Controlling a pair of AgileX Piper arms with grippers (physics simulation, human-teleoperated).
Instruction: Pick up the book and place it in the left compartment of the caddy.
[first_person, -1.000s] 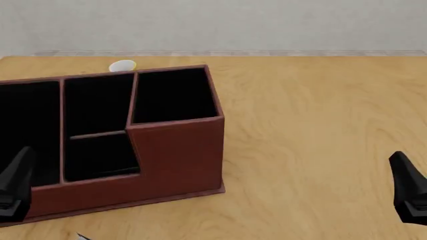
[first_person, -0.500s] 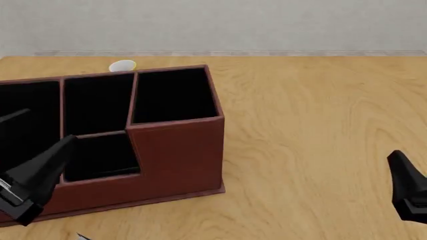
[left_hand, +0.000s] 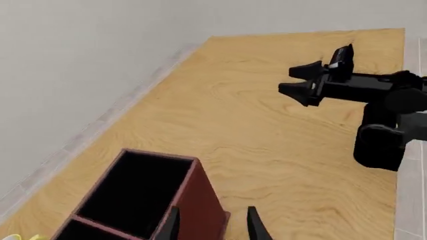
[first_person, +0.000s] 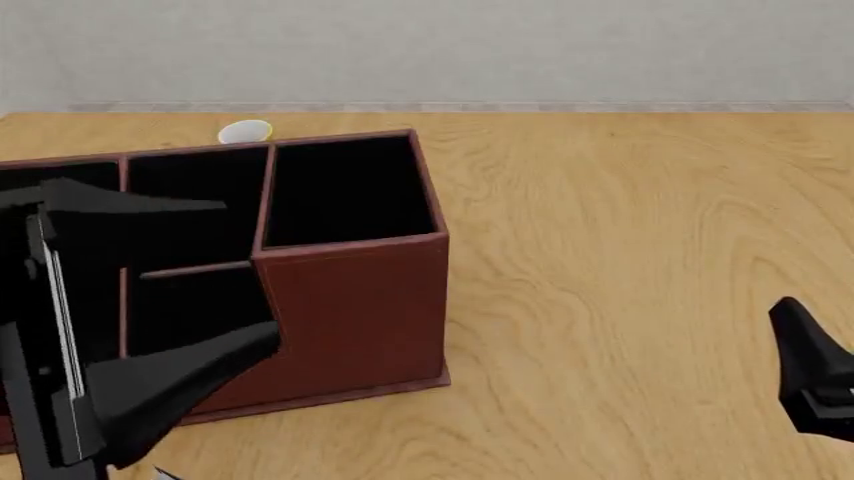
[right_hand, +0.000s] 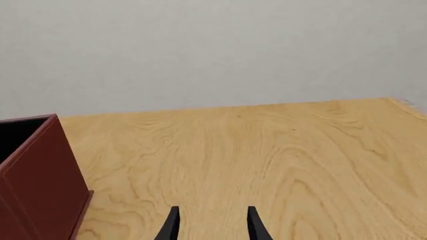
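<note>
Here, one reddish-brown caddy (first_person: 354, 310) sits on a wooden surface (first_person: 627, 230), w/ two black robot arms near it. The left tool (first_person: 127, 300) is raised close in front of the camera, over the caddy's left end; its two fingers are spread wide, one above and one below, holding nothing. Probably it is swinging across to look for the book, since nothing is gripped yet. The right tool (first_person: 814, 375) hangs low at the right edge, well apart from the caddy; its fingers (right_hand: 172, 225) stand parted in the wrist view, empty, likely parked out of the way.

The book is not clearly visible: only a tiny white sliver (first_person: 163, 472) shows at the front view's bottom edge, too small to identify. The left compartment (first_person: 16, 180) is mostly hidden behind the left arm.

Count: 1 caddy, 2 tools, 1 small white-and-yellow object (first_person: 246, 131) behind the caddy.
</note>
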